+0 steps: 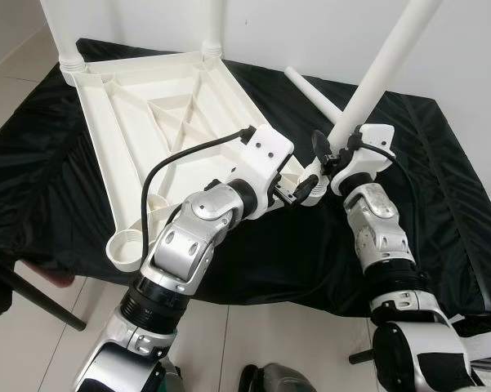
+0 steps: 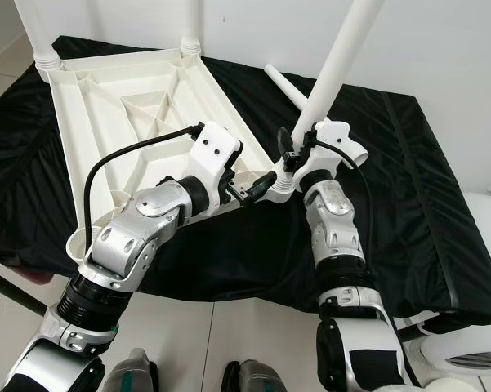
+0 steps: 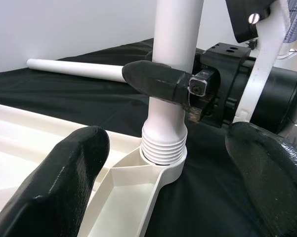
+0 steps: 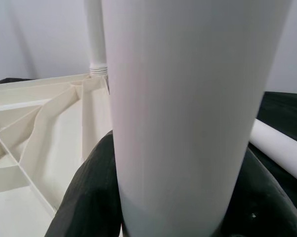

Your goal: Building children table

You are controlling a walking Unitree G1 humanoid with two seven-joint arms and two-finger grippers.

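A humanoid robot's two silver arms reach over the near edge of a worktop [image 1: 441,204] draped in black cloth, where a white plastic children's table top [image 1: 147,106] lies upside down, its ribbed underside facing up. The left hand [image 1: 298,189] sits at the table top's near right corner, its two black fingers [image 3: 54,187] spread wide to either side of the round corner socket [image 3: 163,165] and not touching it. The right hand [image 1: 331,151] is closed around a long white leg [image 1: 384,65] low on its shaft, one black finger [image 3: 155,81] wrapped across the tube in the left wrist view. The leg leans up and away toward the worktop's far right, and its threaded lower end [image 3: 163,143] sits in the socket with several turns of thread showing above the rim. An open socket [image 1: 127,242] sits at the table top's near left corner, hanging over the worktop's near edge. A spare white leg [image 1: 314,96] lies flat on the cloth just beyond the held one. At the far edge, two more legs [image 1: 61,28] stand upright in the table top's far corners against a white wall [image 1: 310,33].
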